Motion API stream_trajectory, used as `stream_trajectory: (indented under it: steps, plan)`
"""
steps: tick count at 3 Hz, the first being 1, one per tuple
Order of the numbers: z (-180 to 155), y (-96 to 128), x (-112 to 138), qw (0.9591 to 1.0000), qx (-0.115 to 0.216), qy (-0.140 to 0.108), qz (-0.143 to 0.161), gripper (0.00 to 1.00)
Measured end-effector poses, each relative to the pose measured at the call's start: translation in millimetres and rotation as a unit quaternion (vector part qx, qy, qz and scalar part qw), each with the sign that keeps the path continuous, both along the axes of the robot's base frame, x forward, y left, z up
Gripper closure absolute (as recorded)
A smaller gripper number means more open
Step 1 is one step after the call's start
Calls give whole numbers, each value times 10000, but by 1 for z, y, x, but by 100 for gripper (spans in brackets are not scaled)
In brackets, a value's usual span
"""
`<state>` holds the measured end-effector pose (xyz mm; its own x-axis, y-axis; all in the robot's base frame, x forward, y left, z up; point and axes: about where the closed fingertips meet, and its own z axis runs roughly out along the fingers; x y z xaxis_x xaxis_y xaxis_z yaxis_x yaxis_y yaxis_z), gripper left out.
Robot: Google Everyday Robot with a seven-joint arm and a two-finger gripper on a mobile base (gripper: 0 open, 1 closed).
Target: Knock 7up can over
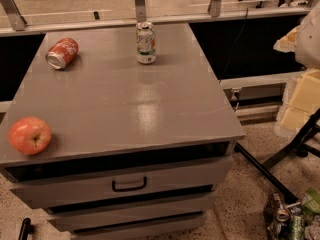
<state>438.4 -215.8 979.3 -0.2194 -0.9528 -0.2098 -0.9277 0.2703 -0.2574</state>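
Camera view. The 7up can (145, 43) is shown upright near the far edge of the grey tabletop (150, 109), with green print and a red spot visible; no lettering can be read. An orange-red can (62, 53) is laid on its side well to the left, and an apple (29, 135) is set at the near left corner. The pincer is not seen, so its state cannot be told.

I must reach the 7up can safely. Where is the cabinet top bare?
Bare: the whole middle and right of the cabinet top, from the front edge up to the 7up can. Crowded: the left side, with the apple and the orange-red soda can. The hand is not in view.
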Motion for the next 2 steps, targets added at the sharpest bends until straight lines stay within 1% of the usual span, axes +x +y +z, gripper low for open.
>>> stream_trajectory:
  steps: [1,2]
  plan:
    - [0,0,0,10000,0,-1,0,0]
    - [5,14,34,9988,372,-265,188,0]
